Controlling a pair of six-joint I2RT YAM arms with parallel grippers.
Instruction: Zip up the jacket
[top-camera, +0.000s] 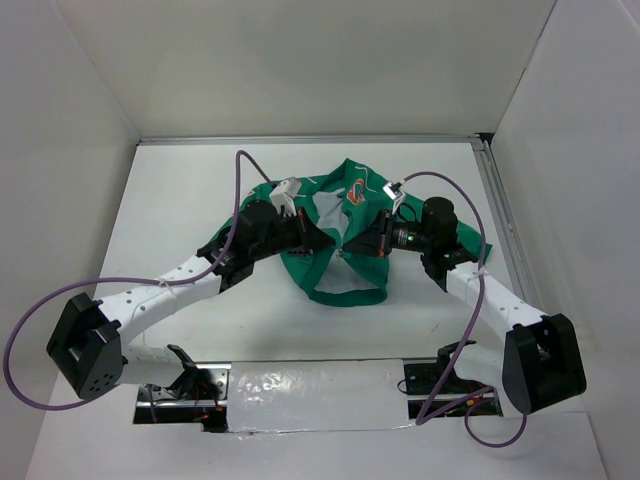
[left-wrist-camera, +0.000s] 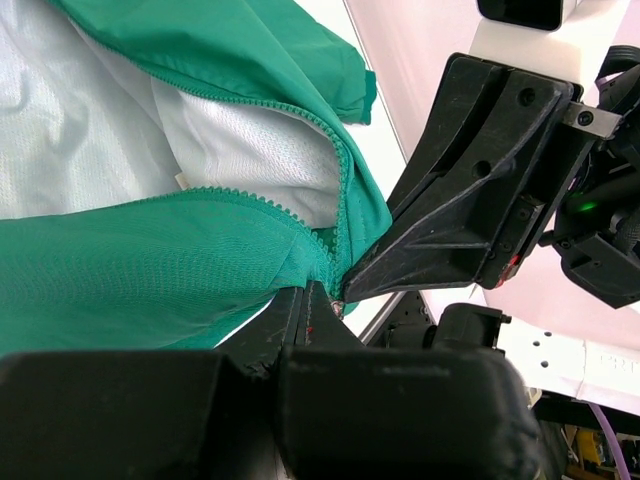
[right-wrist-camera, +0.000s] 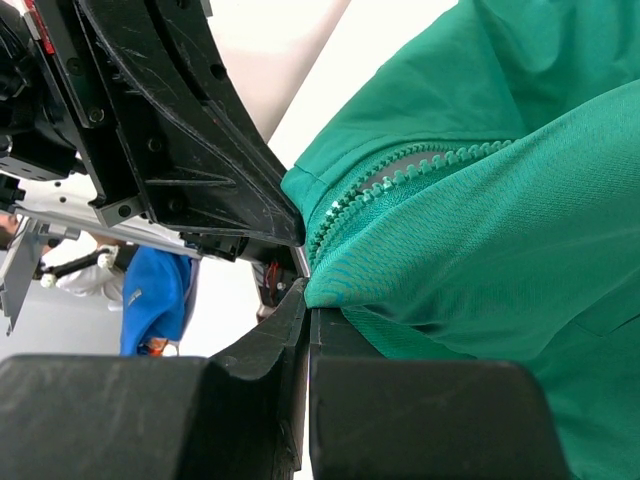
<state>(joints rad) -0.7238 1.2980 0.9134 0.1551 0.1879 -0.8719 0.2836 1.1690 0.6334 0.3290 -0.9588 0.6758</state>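
Left gripper (left-wrist-camera: 310, 298) first: its jaws are pressed together at the bottom of its wrist view, pinching the bottom corner of the jacket (top-camera: 305, 268) where one row of zipper teeth (left-wrist-camera: 342, 200) runs down into the tips. Right gripper (right-wrist-camera: 305, 292), same story: clamped shut on the opposite green corner, with its own row of teeth (right-wrist-camera: 420, 165) climbing to the upper right. The two sets of tips are nose to nose, practically touching. There's a glint of metal between them, too small to call as slider or pin.

Widening out, the front is plainly unzipped. The white mesh lining (left-wrist-camera: 100, 130) fills the upper left of the left wrist view, and the teeth rows spread apart above the pinch. From overhead the jacket lies crumpled in the middle of the white table (top-camera: 180, 200), collar and orange patch (top-camera: 357, 190) toward the top of frame, both arms converging on its lower front.

My read: this is the mating step, getting the two zip ends engaged at the hem. To do it well:
- Keep both corners level and the teeth rows parallel.
- Keep the fabric taut, not bunched.
- Feed one end straight into the other without twisting.

Only then should one gripper anchor the hem while the other draws upward toward the collar.
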